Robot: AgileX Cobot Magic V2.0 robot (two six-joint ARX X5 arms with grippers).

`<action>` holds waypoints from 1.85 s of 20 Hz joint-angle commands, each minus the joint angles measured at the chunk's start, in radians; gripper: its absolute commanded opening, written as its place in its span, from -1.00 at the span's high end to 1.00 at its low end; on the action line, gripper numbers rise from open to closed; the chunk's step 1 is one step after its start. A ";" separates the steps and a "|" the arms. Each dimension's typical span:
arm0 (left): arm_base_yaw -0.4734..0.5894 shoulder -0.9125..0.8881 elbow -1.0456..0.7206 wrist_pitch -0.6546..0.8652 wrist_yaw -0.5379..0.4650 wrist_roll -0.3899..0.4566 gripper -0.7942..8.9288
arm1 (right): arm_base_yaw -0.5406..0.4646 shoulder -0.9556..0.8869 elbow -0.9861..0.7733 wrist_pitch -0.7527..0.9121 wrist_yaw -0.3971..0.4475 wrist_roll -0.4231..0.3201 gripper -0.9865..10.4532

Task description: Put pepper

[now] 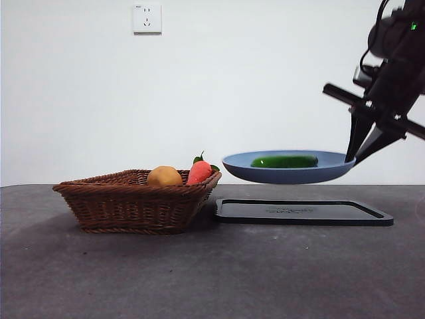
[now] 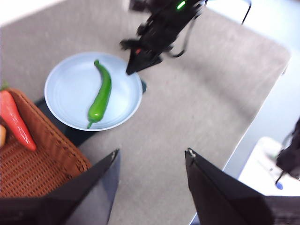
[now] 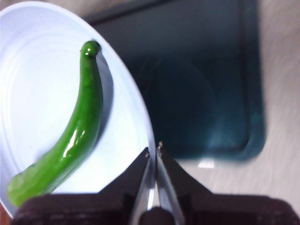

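Front view shows our right gripper [image 1: 356,159] at the right of the frame, its jaws pinching the rim of the blue plate [image 1: 285,174] and holding it in the air above the black tray [image 1: 302,212]. The pepper [image 1: 284,161] lies loose in the plate, near its middle.

The main risk, as we judge it, is tilt. We hold the plate by one edge only, so the far side can sag, and the pepper is glossy and rounded; a tip toward the basket [image 1: 136,201] could send it rolling off the low rim. A thin pinch on a smooth rim may also slip, and then plate and pepper both drop onto the tray. A quick move or a hard stop would make either more likely.

Edges next. The plate's left edge hangs close to the basket's right corner, just beside the red vegetable [image 1: 199,172], with the yellow produce [image 1: 164,176] further left. Drifting left could knock the basket wall. The tray has a raised lip, so coming down off-centre could catch the plate's base on it.

Open room lies straight below onto the tray, and across the bare counter [image 1: 212,279] in the lower part of the frame. In the left wrist view our left gripper [image 2: 152,161] hangs high with jaws spread, holding nothing, well apart from the plate.
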 commanded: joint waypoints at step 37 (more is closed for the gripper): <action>-0.009 -0.040 0.016 -0.076 -0.133 0.058 0.33 | 0.171 -0.683 0.056 -0.545 0.000 -0.268 0.49</action>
